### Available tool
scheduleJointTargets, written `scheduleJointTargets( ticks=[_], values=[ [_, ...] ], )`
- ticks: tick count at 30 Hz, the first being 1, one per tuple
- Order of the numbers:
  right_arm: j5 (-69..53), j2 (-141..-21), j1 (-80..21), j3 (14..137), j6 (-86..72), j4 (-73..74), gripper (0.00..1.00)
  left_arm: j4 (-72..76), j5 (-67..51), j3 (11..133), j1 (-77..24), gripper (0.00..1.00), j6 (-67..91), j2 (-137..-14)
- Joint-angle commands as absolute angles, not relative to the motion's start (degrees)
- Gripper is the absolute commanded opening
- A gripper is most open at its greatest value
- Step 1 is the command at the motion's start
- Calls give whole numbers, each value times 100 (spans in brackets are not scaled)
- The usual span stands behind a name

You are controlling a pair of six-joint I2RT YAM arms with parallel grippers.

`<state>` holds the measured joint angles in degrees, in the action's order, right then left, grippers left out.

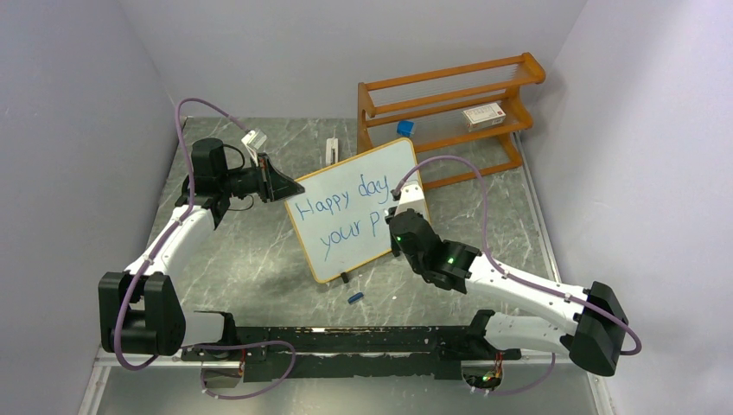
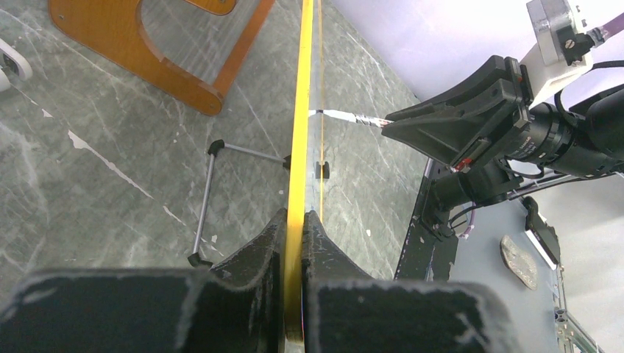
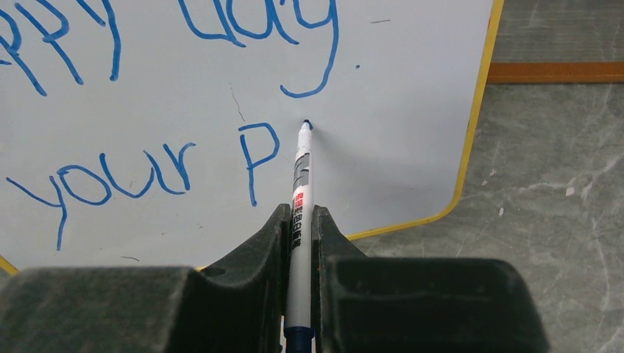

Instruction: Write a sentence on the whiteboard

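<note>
The whiteboard (image 1: 354, 207) stands tilted in the middle of the table; its yellow frame edge (image 2: 298, 147) runs up the left wrist view. Blue writing (image 1: 341, 212) on it reads "Happy day" over "your p"; the right wrist view (image 3: 154, 162) shows it close up. My left gripper (image 1: 290, 186) is shut on the board's left edge (image 2: 296, 220). My right gripper (image 1: 393, 216) is shut on a white marker with a blue tip (image 3: 302, 184). The tip rests on the board just right of the "p".
An orange wooden shelf rack (image 1: 449, 108) stands behind the board, holding a small white box (image 1: 484, 114) and a blue item (image 1: 404, 128). A blue marker cap (image 1: 354, 297) lies in front of the board. A white object (image 1: 332, 149) lies behind it. Walls close both sides.
</note>
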<state>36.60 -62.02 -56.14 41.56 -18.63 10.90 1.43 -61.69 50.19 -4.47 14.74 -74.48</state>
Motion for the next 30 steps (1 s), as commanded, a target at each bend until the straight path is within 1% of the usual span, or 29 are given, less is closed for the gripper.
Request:
scheduleJointTargets(
  ticks=[1, 18, 30],
  values=[
    [3600, -6144, -5566, 4130, -1764, 789, 0, -165, -5962, 4983, -555, 5, 1195, -7576],
    [3055, -6141, -5564, 4160, -1692, 1097, 0, -150, -5952, 4984, -562, 5, 1210, -7594],
    [2995, -6158, -5570, 4115, -1880, 1641, 0, -172, -5943, 4994, -560, 5, 1194, -7594]
  ],
)
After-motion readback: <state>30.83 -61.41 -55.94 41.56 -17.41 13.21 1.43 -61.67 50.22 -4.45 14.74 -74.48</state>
